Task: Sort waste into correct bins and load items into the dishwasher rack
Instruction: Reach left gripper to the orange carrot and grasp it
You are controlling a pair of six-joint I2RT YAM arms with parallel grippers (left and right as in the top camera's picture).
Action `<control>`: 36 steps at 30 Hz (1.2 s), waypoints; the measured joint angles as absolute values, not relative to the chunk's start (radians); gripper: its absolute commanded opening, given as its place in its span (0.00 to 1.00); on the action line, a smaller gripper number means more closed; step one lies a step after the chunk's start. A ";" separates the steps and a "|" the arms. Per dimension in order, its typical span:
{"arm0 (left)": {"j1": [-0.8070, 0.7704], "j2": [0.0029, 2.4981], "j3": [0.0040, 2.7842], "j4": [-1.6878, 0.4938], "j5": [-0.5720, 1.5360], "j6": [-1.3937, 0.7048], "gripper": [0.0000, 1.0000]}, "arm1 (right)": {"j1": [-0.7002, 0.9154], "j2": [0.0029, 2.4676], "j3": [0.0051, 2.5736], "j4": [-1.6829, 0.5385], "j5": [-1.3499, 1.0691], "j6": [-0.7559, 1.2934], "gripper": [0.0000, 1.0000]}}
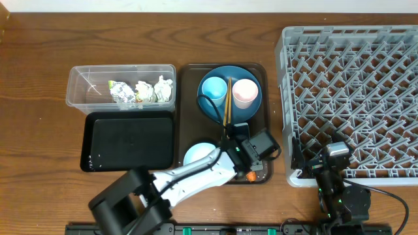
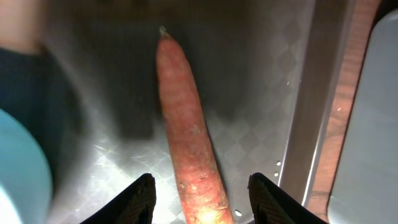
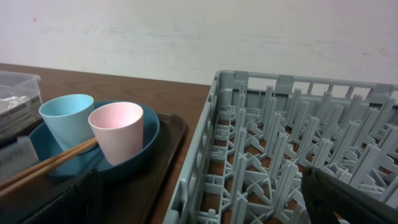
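A small orange carrot [image 2: 186, 124] lies lengthwise on the brown serving tray [image 2: 261, 93]. My left gripper [image 2: 202, 182] straddles its thick end, open, with a gap on each side. Overhead, that gripper [image 1: 247, 168] is at the tray's front right, over the carrot [image 1: 251, 175] and beside the white bowl [image 1: 198, 155]. The dark-blue plate [image 1: 215, 111] carries a light-blue cup [image 1: 213, 87], a pink cup [image 1: 245, 92] and chopsticks [image 1: 227, 101]. Foil and tissue wads [image 1: 140, 91] lie in the clear tub [image 1: 81, 78]. My right gripper [image 1: 330, 160] stands open and empty at the grey rack's [image 1: 353, 85] front left corner.
The black tray [image 1: 130, 140] sits in front of the clear tub, left of the serving tray. The rack's wall [image 3: 211, 143] rises close to the serving tray's right rim. The bowl's light-blue side [image 2: 18, 168] stands just left of my left fingers.
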State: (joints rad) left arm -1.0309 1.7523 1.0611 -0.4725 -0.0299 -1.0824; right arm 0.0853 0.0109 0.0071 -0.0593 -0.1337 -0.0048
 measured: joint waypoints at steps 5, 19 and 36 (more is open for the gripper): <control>-1.048 1.775 1.061 -0.467 -0.030 -1.096 0.51 | 0.085 0.011 0.007 -0.059 -0.134 -0.005 0.99; -1.091 1.781 1.061 -0.464 -0.032 -1.100 0.49 | 0.085 0.011 0.007 -0.059 -0.134 -0.005 0.99; -1.102 1.835 1.062 -0.464 -0.053 -1.103 0.31 | 0.085 0.011 0.007 -0.059 -0.134 -0.005 0.99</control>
State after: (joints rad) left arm -1.1019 1.8347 1.0618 -0.4641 -0.0528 -1.1030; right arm 0.0853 0.0109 0.0071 -0.0593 -0.1337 -0.0048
